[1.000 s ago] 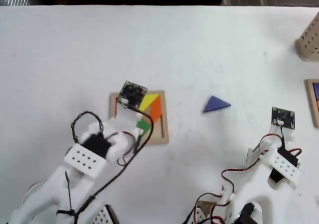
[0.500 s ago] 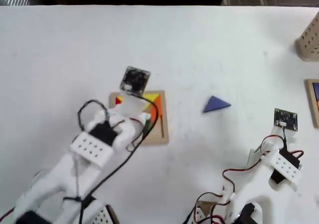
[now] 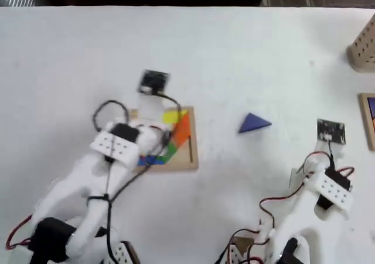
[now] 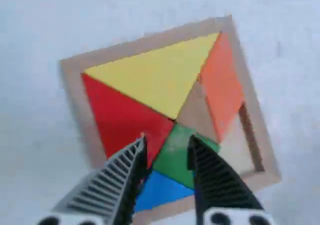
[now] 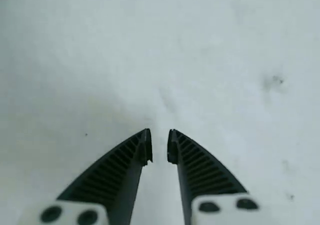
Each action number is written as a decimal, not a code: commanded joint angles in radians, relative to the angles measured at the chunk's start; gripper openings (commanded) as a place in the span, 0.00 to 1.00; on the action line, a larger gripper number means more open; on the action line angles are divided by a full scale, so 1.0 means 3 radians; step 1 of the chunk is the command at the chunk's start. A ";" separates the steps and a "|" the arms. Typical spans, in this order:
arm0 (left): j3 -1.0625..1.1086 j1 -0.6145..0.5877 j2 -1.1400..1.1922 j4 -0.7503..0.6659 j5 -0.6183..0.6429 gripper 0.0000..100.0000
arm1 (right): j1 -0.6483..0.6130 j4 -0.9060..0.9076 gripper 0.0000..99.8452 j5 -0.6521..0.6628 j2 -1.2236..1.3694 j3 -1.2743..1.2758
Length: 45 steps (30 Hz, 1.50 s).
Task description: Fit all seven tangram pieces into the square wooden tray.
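Tray (image 3: 193,146) half hidden under left arm (image 3: 88,179), left gripper (image 4: 167,142) parted, empty, right gripper (image 5: 159,145) narrowly parted.

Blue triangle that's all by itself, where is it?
In the high view the blue triangle lies on the white table, right of the wooden tray and apart from it.

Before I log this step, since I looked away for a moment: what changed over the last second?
The left arm rose over the tray, uncovering the blue piece set in it. Its pincer is open over the tray and holds nothing. The loose blue triangle, the tray and the right arm stayed about where they were.
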 commanded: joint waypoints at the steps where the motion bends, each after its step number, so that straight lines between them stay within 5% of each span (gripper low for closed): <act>1: -0.0169 -0.0463 -0.0176 0.0332 -0.0005 0.24 | -0.0258 0.0299 0.08 -0.0199 -0.0069 -0.0455; 8: 0.0077 -0.1312 -0.0187 0.0194 -0.0783 0.17 | -0.0923 0.0770 0.08 -0.0644 -0.0059 -0.1120; 19: 0.0148 -0.1578 -0.0176 0.0005 -0.0823 0.26 | -0.1716 0.0795 0.15 -0.2015 0.1506 -0.2184; 31: 0.0164 -0.1573 -0.0171 -0.0020 -0.0844 0.27 | -0.1900 0.0826 0.19 -0.1857 0.3230 -0.3642; 35: 0.0164 -0.1573 -0.0171 -0.0020 -0.0849 0.27 | -0.1992 0.0887 0.30 -0.1652 0.3393 -0.3877; 45: 0.0164 -0.1573 -0.0166 -0.0020 -0.0849 0.27 | -0.2115 0.0780 0.29 -0.1626 0.3491 -0.3892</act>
